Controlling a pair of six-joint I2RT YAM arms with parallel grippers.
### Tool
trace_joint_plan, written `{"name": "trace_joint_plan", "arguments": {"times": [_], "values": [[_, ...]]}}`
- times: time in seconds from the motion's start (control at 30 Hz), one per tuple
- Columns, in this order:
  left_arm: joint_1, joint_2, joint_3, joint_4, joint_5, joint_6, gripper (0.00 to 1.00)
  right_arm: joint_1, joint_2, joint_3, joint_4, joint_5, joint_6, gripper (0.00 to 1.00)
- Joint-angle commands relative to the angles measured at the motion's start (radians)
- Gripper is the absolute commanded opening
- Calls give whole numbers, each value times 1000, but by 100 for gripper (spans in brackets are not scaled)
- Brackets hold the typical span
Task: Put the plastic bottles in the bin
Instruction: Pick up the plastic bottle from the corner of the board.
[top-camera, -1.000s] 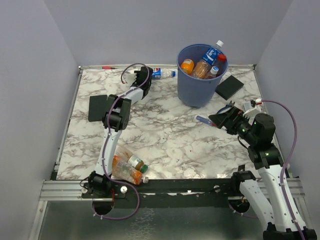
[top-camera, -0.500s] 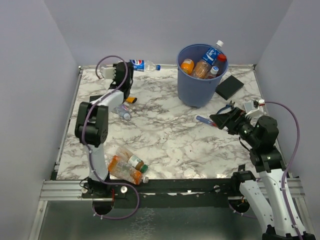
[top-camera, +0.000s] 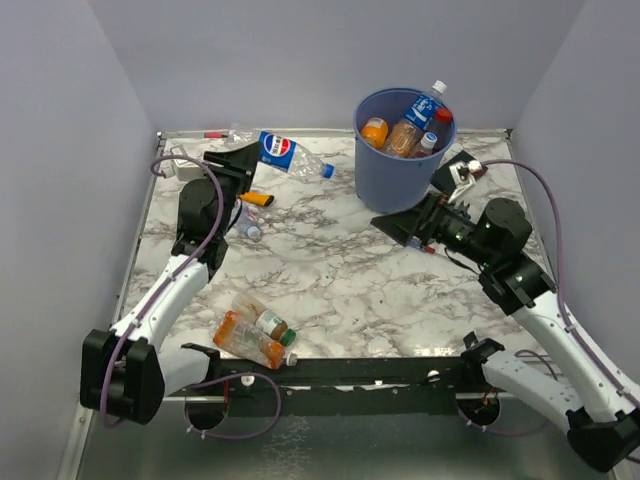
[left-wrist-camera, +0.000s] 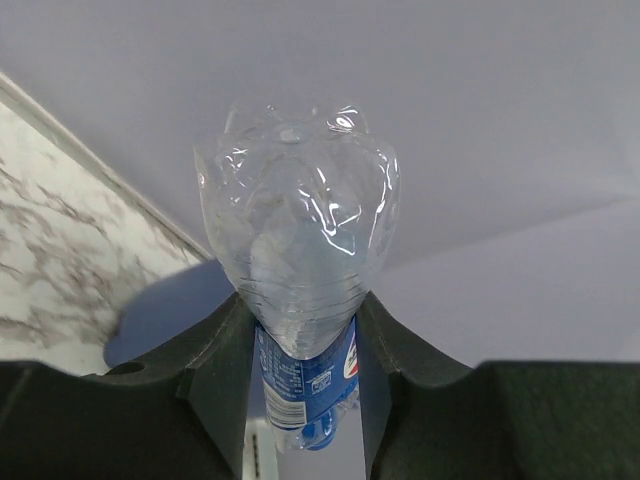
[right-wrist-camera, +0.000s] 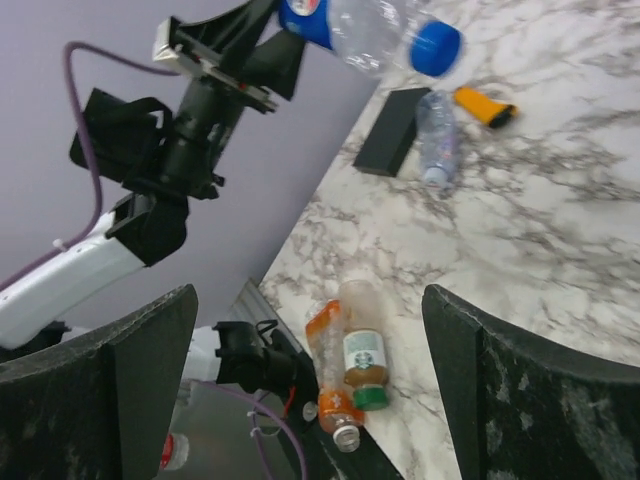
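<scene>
One Pepsi-labelled bottle (top-camera: 291, 157) is clamped in left gripper (top-camera: 243, 159).

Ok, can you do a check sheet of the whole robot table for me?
Surface: marble table, no spills seen.
Job's things: blue bin holds several bottles; Pepsi bottle held off the table; crushed clear bottle and front bottles lie on it.
Clutter: orange-handled tool, black slab.
Claws: left claw shut on the Pepsi bottle; right claw open, empty.
Cables: purple cable on each arm, no snag seen.
Surroundings: plain walls on three sides.
</scene>
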Motion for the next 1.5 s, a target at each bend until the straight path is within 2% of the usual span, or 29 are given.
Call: {"name": "trace_joint_plan", "arguments": {"times": [0.0,0.13,0.23,0.53,0.67,0.8,1.0,1.07,1.17,1.27,1.3,1.4,1.47], "values": [[-50,-128,-35,88,196,3,0,168,73,154,5,212,-99,99],[-75,-208,-13,89,230,27,0,189,92,170,14,318,-124,100],[-120,-221,0,90,240,22,0,193,138,178,72,272,-116,100],[-200,-216,-94,203,149,-97,0,231,232,116,417,253,-10,99],[-225,-213,-100,223,106,-105,0,236,290,127,468,254,16,91],[-232,-211,-98,228,90,-112,0,238,316,126,500,236,39,77],[-240,-216,-108,229,53,-111,0,237,329,127,485,191,45,82],[-248,-209,-109,229,49,-112,0,238,337,143,456,173,36,75],[-268,-204,-106,229,37,-101,0,239,340,160,433,149,35,53],[-277,-201,-104,229,34,-84,2,238,319,163,409,151,18,36],[-278,-202,-105,229,33,-75,9,237,307,167,399,158,6,31],[-279,-214,-110,206,21,-53,50,238,266,202,316,182,-42,18],[-278,-227,-104,173,14,-18,74,238,237,233,244,204,-81,8]]}}
